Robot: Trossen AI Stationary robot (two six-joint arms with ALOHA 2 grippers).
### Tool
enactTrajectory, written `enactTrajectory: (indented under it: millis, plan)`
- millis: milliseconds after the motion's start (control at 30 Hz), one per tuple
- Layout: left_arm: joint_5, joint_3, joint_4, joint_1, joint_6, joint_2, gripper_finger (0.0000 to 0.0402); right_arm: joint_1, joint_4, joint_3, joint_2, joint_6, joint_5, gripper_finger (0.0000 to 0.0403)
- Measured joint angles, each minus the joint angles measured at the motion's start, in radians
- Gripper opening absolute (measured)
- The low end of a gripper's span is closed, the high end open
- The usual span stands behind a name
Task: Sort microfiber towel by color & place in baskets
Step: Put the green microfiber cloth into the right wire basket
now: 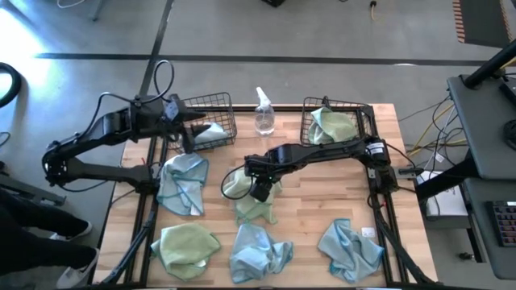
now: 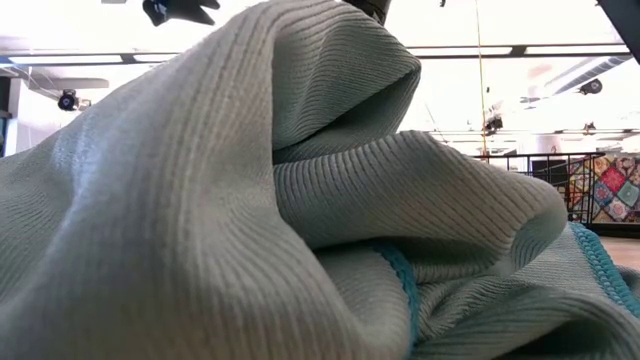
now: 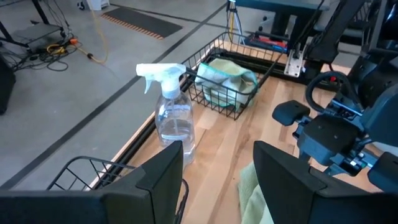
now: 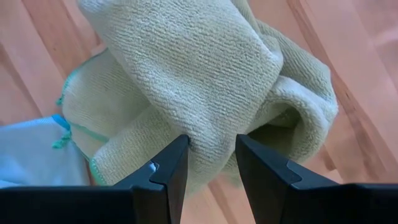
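Observation:
A pale yellow-green towel [image 1: 251, 201] lies bunched on the middle of the table. My right gripper [image 1: 260, 190] hangs just over it, open, one finger on either side of a raised fold [image 4: 211, 134]. My left gripper [image 1: 189, 131] is open and free at the left basket [image 1: 211, 105], which holds a light blue towel [image 1: 211, 134]. The right basket [image 1: 364, 113] holds a yellow-green towel [image 1: 332, 125]. Three light blue towels [image 1: 182, 184] [image 1: 258, 250] [image 1: 349, 248] and another yellow-green one [image 1: 187, 246] lie on the table. One blue towel [image 2: 250, 200] fills the low view. My right gripper points steeply down at the yellow-green towel, its open fingers [image 4: 171, 171] standing on either side of the raised fold. I cannot tell whether they touch the cloth. The towel rests on the table.
A clear spray bottle [image 1: 264, 114] stands upright between the two baskets at the far edge. Black frame rails [image 1: 145, 217] run along the table's left and right sides. Bare wood shows between the middle towel and the right basket.

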Motion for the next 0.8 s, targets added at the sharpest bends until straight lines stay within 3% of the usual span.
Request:
enactTrajectory:
  millis: [800]
  plan:
    - [0.000,0.000,0.008,0.000,0.035,0.013,0.0180,0.000,0.161,-0.117,0.001,0.048,-0.052,0.0130]
